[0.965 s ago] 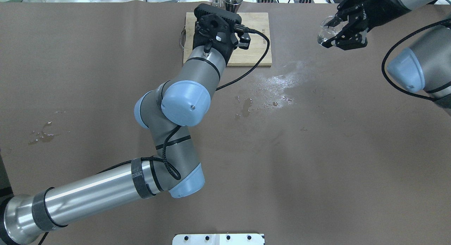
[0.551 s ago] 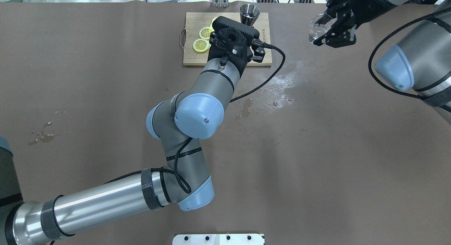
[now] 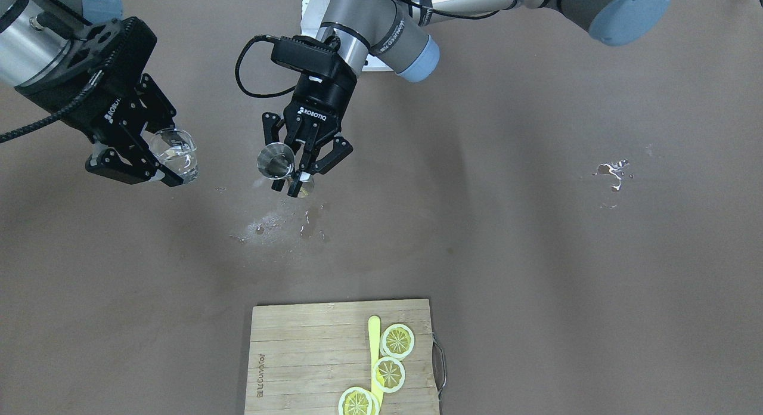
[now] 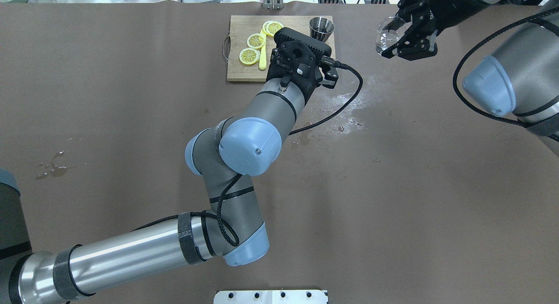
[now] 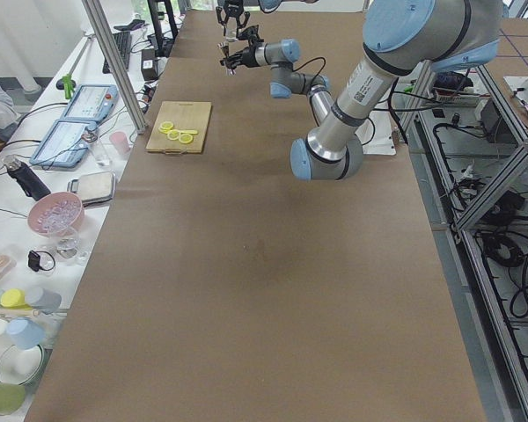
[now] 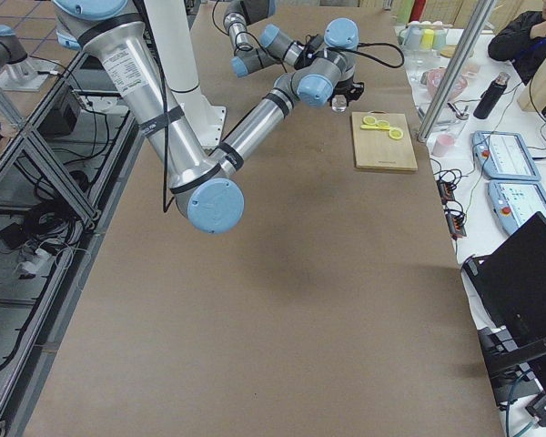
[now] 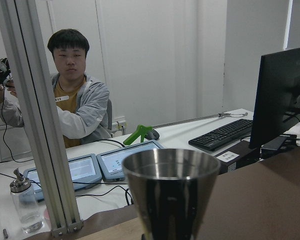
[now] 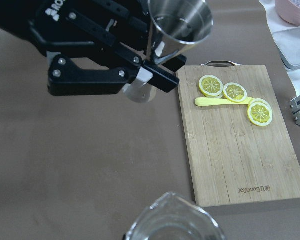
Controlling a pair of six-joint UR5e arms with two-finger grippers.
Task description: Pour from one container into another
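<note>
My left gripper (image 3: 293, 179) is shut on the narrow waist of the steel jigger (image 3: 275, 161), holding it upright above the table, mouth up. From overhead the jigger (image 4: 322, 29) hangs over the cutting board's far right corner. My right gripper (image 3: 174, 157) is shut on the clear glass beaker (image 3: 173, 153), which holds clear liquid. The beaker (image 4: 387, 36) floats to the right of the jigger with a gap between them. In the right wrist view the beaker rim (image 8: 173, 225) sits at the bottom and the jigger (image 8: 180, 22) at the top. The jigger (image 7: 172, 195) stands at the bottom centre of the left wrist view.
A wooden cutting board (image 4: 238, 66) with lemon slices (image 4: 250, 56) and a yellow stick (image 4: 262, 59) lies at the far edge. Wet patches (image 4: 349, 101) spread on the brown table near the board, another (image 4: 52, 166) at the left. A person (image 7: 72, 107) sits beyond the table.
My left arm carried the jigger rightward along the board's far edge, uncovering the lemon slices. My right gripper moved the beaker left and farther back, closer to the jigger.
</note>
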